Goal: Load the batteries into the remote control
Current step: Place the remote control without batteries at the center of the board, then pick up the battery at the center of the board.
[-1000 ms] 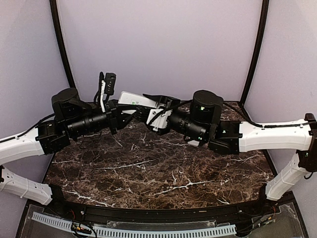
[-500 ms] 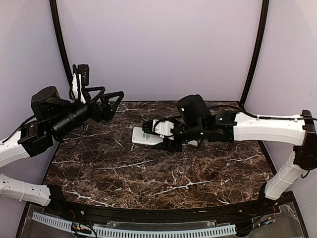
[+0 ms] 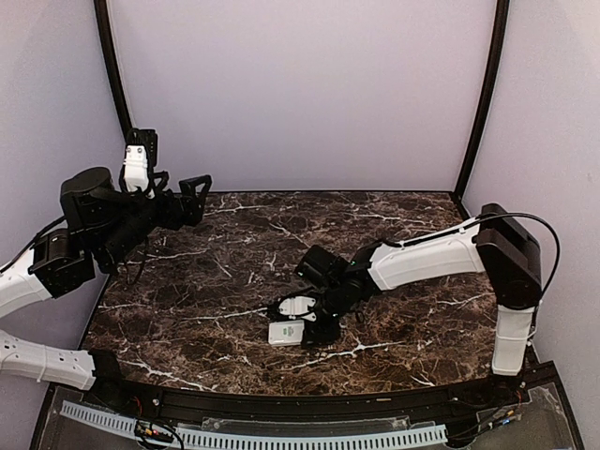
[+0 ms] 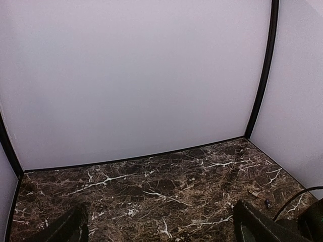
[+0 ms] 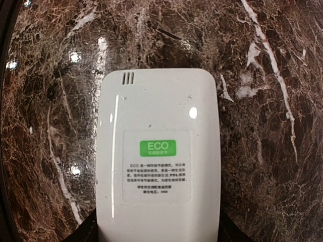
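**Right end effector [image 3: 311, 321] and remote control [image 3: 286, 333], near the front centre of the counter [image 3: 403, 225].** You are holding the remote control low over the marble, lying flat with its back face turned up toward the wrist camera. The green ECO label [image 5: 157, 147] and the small vent slots [image 5: 128, 78] are showing, not the display and buttons. This orientation is probably presenting the battery side for loading, though no compartment seam is showing clearly; two small things that look like batteries are appearing on the counter in the left wrist view.

The right end effector is standing partly open. Its fingers [image 5: 232, 234] are pressing the two long edges at the near end, so it is gripping the remote control. Whether the body is resting on the counter or hanging just above it cannot be told.

Your left end effector [image 3: 187, 194] is hanging raised at the left rear, well apart from the remote control. Its jaws are spread wide and holding nothing, and it is facing the far wall [image 3: 300, 94]. It is likely waiting out of the way until a battery is needed.
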Controlling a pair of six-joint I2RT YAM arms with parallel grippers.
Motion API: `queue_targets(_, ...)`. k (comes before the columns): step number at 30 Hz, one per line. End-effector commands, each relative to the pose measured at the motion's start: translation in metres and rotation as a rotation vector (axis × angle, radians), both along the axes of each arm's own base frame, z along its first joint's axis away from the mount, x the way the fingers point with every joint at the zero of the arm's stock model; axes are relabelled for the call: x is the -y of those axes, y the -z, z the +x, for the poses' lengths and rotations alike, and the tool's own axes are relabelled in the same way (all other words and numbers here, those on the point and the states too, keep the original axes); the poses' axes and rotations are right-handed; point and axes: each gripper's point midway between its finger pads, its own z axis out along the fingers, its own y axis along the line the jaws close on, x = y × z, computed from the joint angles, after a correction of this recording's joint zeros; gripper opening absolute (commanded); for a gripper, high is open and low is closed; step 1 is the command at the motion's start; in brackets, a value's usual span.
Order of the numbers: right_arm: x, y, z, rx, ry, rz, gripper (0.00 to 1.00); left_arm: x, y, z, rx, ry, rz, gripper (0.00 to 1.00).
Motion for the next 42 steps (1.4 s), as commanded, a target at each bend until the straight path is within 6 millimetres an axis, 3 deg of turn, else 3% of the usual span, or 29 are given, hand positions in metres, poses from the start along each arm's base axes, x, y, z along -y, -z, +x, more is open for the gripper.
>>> queue_targets(1,-0.008,0.011,-0.002,-0.052,0.007,-0.017,0.31,-0.007,0.004,0.001,-0.009,-0.03,0.033,0.99)
queue_targets(13,-0.004,0.028,0.005,-0.073,0.063,-0.127,0.67,-0.007,0.01,0.003,-0.012,-0.038,0.078,0.99)
queue_targets(17,-0.006,0.022,0.013,-0.033,0.058,-0.125,0.73,-0.007,0.01,0.003,-0.012,-0.037,0.085,0.99)
queue_targets(22,-0.01,0.005,0.02,0.018,0.05,-0.121,0.74,-0.008,0.011,0.003,-0.013,-0.036,0.086,0.99)
queue_targets(26,-0.022,-0.024,0.013,0.042,0.006,-0.061,0.74,-0.008,0.011,0.002,-0.014,-0.034,0.093,0.99)
queue_targets(29,-0.034,-0.058,0.005,0.04,-0.012,-0.003,0.75,-0.008,0.011,0.0,-0.017,-0.024,0.09,0.99)
queue_targets(33,-0.051,-0.137,-0.004,0.018,0.028,0.204,0.76,-0.005,0.018,-0.003,-0.039,0.005,0.103,0.99)
queue_targets(35,-0.051,-0.174,0.004,0.037,0.114,0.322,0.78,-0.004,0.024,-0.004,-0.058,0.015,0.124,0.99)
queue_targets(37,-0.04,-0.203,0.026,0.049,0.273,0.405,0.79,-0.004,0.03,-0.005,-0.08,0.026,0.15,0.99)
queue_targets(39,-0.018,-0.218,0.054,0.052,0.484,0.436,0.78,-0.002,0.039,-0.007,-0.11,0.042,0.178,0.99)
queue_targets(42,0.034,-0.213,0.095,0.085,0.84,0.381,0.74,0.003,0.052,-0.012,-0.161,0.085,0.215,0.99)
